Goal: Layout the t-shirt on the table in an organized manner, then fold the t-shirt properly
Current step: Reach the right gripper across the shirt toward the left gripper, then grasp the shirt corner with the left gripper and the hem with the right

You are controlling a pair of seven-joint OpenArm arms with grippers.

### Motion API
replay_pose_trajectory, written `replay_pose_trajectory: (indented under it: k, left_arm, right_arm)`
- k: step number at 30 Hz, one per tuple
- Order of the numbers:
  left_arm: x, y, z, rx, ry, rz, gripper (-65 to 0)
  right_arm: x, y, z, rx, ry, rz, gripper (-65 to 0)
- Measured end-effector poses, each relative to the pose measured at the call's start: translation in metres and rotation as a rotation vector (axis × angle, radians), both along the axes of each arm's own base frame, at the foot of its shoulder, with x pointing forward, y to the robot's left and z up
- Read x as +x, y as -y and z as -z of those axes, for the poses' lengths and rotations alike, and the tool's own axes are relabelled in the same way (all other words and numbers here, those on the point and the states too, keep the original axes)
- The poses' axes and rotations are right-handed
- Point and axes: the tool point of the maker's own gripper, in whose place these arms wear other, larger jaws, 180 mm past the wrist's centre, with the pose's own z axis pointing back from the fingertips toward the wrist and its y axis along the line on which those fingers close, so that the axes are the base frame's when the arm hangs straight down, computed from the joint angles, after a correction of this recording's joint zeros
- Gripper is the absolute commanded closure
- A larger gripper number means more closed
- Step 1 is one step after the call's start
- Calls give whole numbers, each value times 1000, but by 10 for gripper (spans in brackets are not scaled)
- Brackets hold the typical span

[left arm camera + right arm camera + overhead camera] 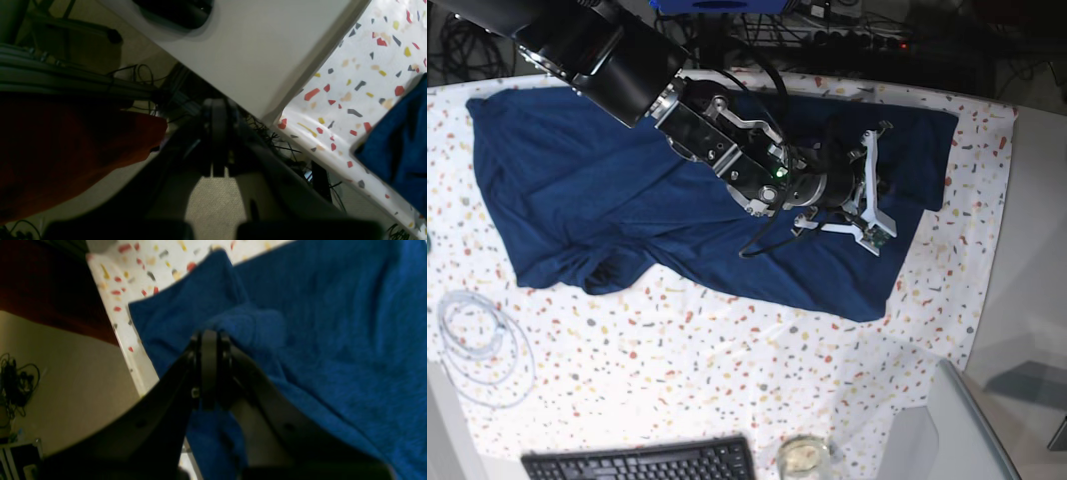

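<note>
The dark navy t-shirt (627, 190) lies spread but rumpled over the far half of the speckled table (727, 370), with a bunched fold near its left front. My right gripper (852, 195) reaches in from the top left and sits on the shirt's right part. In the right wrist view the right gripper (209, 335) is shut on a raised fold of the t-shirt (333, 340), close to the table (150, 266) edge. My left gripper (216, 103) is shut and empty, hanging over the floor beyond the table (350, 83) edge. A corner of the t-shirt (400, 140) shows at the right.
A black keyboard (637, 462), a small glass (805, 458) and a coiled white cable (477, 340) sit near the front. A white panel (267, 50) adjoins the table edge. Below the left gripper are floor cables (283, 143) and a red-orange object (66, 150).
</note>
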Motion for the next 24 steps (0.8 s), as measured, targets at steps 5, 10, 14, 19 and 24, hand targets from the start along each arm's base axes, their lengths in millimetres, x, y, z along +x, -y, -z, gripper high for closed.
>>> replay_pose_trajectory:
  k: [5, 10, 14, 19, 24]
  left_arm:
    - [16, 25, 19, -48, -27, 73, 0]
    - [38, 50, 34, -89, -33, 147, 0]
    - [68, 86, 40, -133, 16, 216, 0]
    - [105, 165, 46, -198, 64, 394, 0]
    - [128, 252, 65, -331, 92, 542, 0]
  right_arm:
    - [-1, 0, 1, 2, -3, 1, -126]
    - [-4, -4, -27, 39, 55, -31, -414]
    - [27, 38, -83, 109, 167, 25, -423]
    - [121, 228, -74, -72, 207, 526, -429]
    - [167, 351, -42, -84, 52, 913, -426]
